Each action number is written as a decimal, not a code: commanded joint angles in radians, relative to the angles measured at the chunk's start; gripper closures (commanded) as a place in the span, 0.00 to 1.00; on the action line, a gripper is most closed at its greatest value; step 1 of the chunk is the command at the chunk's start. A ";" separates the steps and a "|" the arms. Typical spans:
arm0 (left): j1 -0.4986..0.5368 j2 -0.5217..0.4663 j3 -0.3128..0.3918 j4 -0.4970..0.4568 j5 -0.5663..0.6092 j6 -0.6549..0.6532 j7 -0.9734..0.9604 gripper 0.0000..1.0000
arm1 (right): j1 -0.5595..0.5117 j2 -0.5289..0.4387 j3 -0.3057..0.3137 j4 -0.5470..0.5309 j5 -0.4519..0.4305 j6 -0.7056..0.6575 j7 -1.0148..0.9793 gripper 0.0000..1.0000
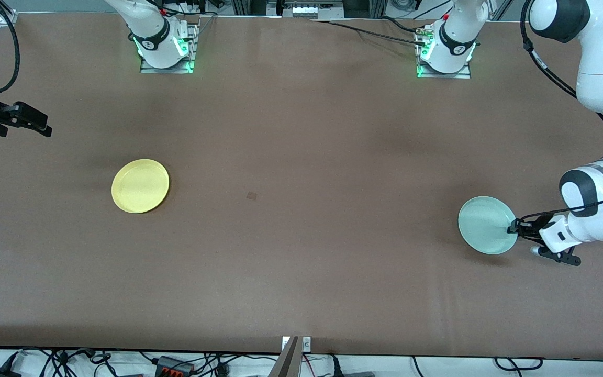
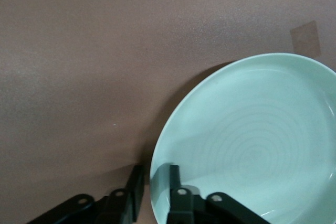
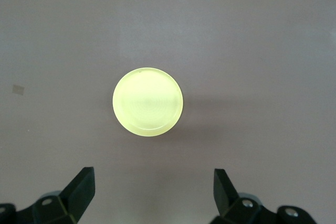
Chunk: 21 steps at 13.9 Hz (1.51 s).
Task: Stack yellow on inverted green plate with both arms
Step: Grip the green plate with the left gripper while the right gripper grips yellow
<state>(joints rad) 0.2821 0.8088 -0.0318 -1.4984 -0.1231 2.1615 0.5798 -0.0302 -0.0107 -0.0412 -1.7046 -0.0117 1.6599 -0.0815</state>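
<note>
The job is barely begun. The left pincer is down at the bench, at the left arm's end, with its fingers straddling the rim of the green plate: one finger sits inside the dish, the other just outside the rim. They are nearly together on that rim, but whether the grip is already tight I cannot tell. The plate lies right way up with its hollow showing faint rings, so in my judgement it has not yet been turned over.

The right pincer hangs in the air over the right arm's end of the bench, its fingers spread wide and holding nothing. The yellow plate lies flat on the bench below and ahead of that pincer, well apart from it and untouched.

Left to do, as I judge it: flip the green plate, fetch the yellow one and set it on top.

No readable brand or label appears; small marks on the arm bases are too small to make out.
</note>
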 commanded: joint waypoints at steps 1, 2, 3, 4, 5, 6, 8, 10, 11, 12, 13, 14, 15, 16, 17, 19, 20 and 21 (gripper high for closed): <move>0.011 -0.002 -0.008 0.001 -0.026 0.009 0.054 0.98 | -0.002 0.053 -0.003 0.008 0.001 -0.002 -0.015 0.00; 0.011 -0.005 -0.008 0.004 -0.027 0.009 0.054 0.99 | -0.004 0.083 -0.003 0.008 -0.004 0.001 -0.018 0.00; 0.009 -0.008 -0.008 0.007 -0.027 0.009 0.046 0.99 | -0.004 0.110 -0.003 0.008 -0.007 0.001 -0.018 0.00; 0.005 -0.013 -0.010 0.010 -0.027 0.008 0.039 0.99 | -0.007 0.144 -0.005 0.008 -0.005 0.001 -0.018 0.00; -0.004 -0.025 -0.010 0.021 -0.017 -0.009 0.038 0.99 | -0.008 0.191 -0.005 0.008 -0.004 0.004 -0.018 0.00; -0.024 -0.037 -0.007 0.033 -0.017 -0.047 0.011 0.99 | -0.008 0.249 -0.005 0.008 0.005 0.021 -0.017 0.00; -0.073 -0.074 0.004 0.056 0.002 -0.121 -0.076 0.99 | -0.007 0.343 -0.005 0.008 0.007 0.092 -0.015 0.00; -0.099 -0.117 -0.005 0.067 0.090 -0.138 -0.142 0.99 | -0.019 0.414 -0.005 0.008 0.018 0.124 -0.015 0.00; -0.110 -0.143 -0.010 0.067 0.120 -0.155 -0.170 0.99 | -0.033 0.449 -0.005 0.008 0.053 0.129 -0.017 0.00; -0.127 -0.166 -0.011 0.069 0.137 -0.169 -0.182 0.99 | -0.043 0.486 -0.005 0.006 0.085 0.139 -0.018 0.00; -0.156 -0.198 -0.008 0.069 0.152 -0.175 -0.189 0.99 | -0.050 0.517 -0.005 0.006 0.094 0.156 -0.018 0.00; -0.185 -0.226 -0.004 0.069 0.187 -0.189 -0.190 0.99 | -0.050 0.544 -0.005 0.006 0.095 0.170 -0.018 0.00; -0.211 -0.246 -0.003 0.069 0.232 -0.219 -0.207 0.99 | -0.053 0.564 -0.005 0.005 0.095 0.178 -0.026 0.00; -0.237 -0.270 -0.007 0.072 0.278 -0.261 -0.245 0.99 | -0.063 0.587 -0.005 0.005 0.095 0.181 -0.047 0.00; -0.265 -0.293 -0.014 0.076 0.328 -0.299 -0.274 0.99 | -0.077 0.610 -0.005 0.005 0.095 0.193 -0.058 0.00; -0.395 -0.310 -0.011 0.084 0.432 -0.392 -0.425 0.99 | -0.092 0.638 -0.003 0.003 0.096 0.208 -0.075 0.00; -0.450 -0.310 -0.011 0.086 0.482 -0.437 -0.528 0.99 | -0.091 0.640 -0.005 0.002 0.095 0.205 -0.077 0.00; -0.513 -0.310 -0.011 0.086 0.553 -0.474 -0.658 0.99 | -0.091 0.653 -0.005 0.002 0.095 0.207 -0.077 0.02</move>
<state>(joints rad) -0.1186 0.5024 -0.0559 -1.4124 0.3180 1.7548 0.1050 -0.1113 0.6295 -0.0533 -1.7140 0.0690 1.8688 -0.1352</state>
